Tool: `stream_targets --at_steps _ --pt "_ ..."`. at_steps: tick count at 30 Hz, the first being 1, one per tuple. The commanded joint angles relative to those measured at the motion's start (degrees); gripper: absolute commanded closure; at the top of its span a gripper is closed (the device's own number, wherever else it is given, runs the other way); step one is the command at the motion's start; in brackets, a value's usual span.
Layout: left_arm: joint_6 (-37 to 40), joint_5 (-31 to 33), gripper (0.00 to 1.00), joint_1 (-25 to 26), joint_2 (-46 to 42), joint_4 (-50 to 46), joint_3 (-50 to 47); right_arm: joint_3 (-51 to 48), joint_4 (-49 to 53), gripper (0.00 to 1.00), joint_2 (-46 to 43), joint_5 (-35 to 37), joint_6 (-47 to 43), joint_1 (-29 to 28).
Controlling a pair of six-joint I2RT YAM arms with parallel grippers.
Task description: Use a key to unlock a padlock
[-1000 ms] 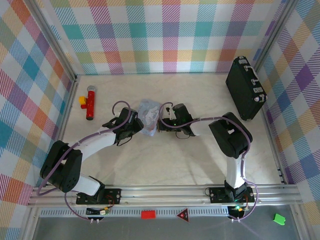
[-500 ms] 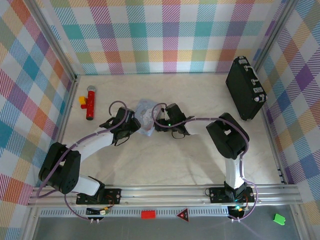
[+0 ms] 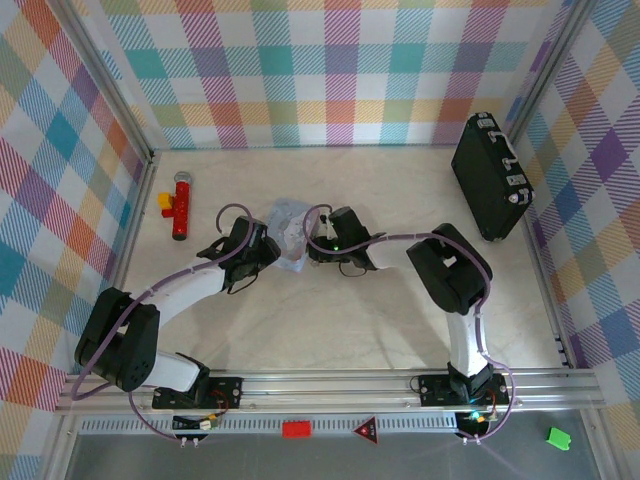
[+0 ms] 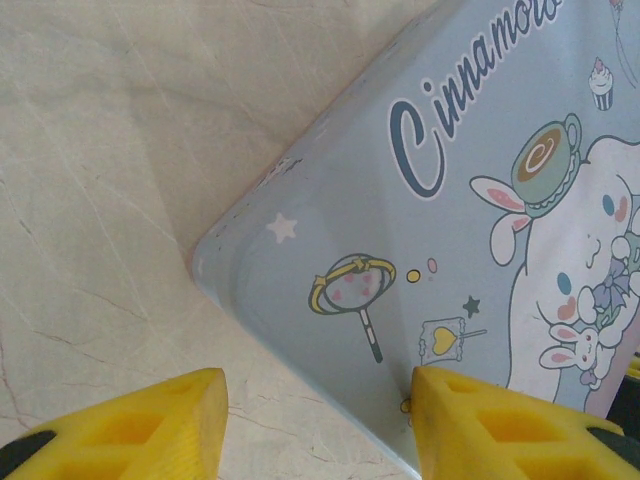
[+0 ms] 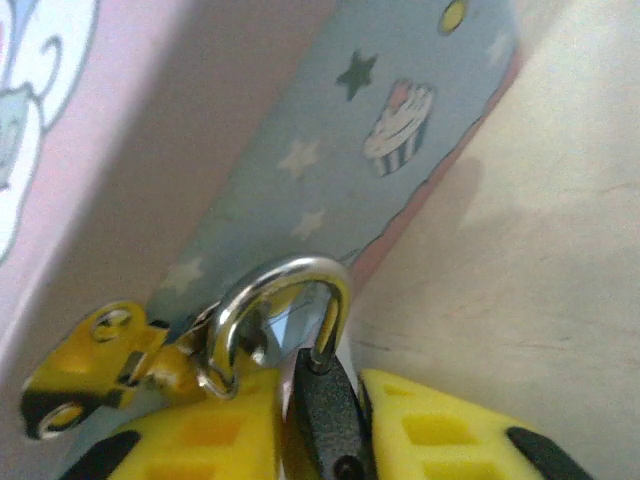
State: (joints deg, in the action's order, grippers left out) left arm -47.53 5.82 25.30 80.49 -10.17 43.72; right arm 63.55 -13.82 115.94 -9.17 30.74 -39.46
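Snugly, R end effector pinches dark padlock body.

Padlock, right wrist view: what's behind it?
The blue pouch, stars and a cupcake printed on it, with a yellow tag beside the shackle. The padlock body sits between the fingers of the right pincer, which hide its lower part and any keyhole.

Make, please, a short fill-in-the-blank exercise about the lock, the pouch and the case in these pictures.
The right tool holds the padlock, whose shackle is coloured ___.
The pouch in front of the left tool is pale ___.
The black case stands at the ___ side of the table.
Missing words: silver; blue; right.
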Motion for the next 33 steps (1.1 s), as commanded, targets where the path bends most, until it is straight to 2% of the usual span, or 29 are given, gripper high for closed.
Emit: stream_targets --at_steps 1,9,15,20,30,33 --pt "0.33 -0.2 0.49 -0.87 0.68 -6.22 -1.91 -3.35 -3.62 0.82 0.18 -6.22 4.46 -1.58" --pt "-0.28 -0.46 0.5 -0.87 -0.13 -6.24 -2.5 -8.22 -12.91 0.93 -4.73 -6.42 15.25 -0.42" --pt "-0.64 -0.61 0.5 -0.56 -0.65 -6.25 -2.68 -13.31 -24.26 0.96 -6.1 -5.33 24.96 1.46" --pt "-0.68 -0.46 0.5 -0.25 -0.73 -6.2 -2.86 -15.36 -31.0 0.97 -6.64 -4.95 28.86 2.01" --pt "-1.29 -1.27 0.5 1.72 -0.11 -4.41 -2.22 -13.99 -30.2 0.98 -6.51 -4.25 29.86 2.5" --pt "-0.34 -0.73 0.5 1.53 1.0 -5.16 -1.37 -13.83 -23.17 0.98 -9.33 -3.19 25.58 3.46"
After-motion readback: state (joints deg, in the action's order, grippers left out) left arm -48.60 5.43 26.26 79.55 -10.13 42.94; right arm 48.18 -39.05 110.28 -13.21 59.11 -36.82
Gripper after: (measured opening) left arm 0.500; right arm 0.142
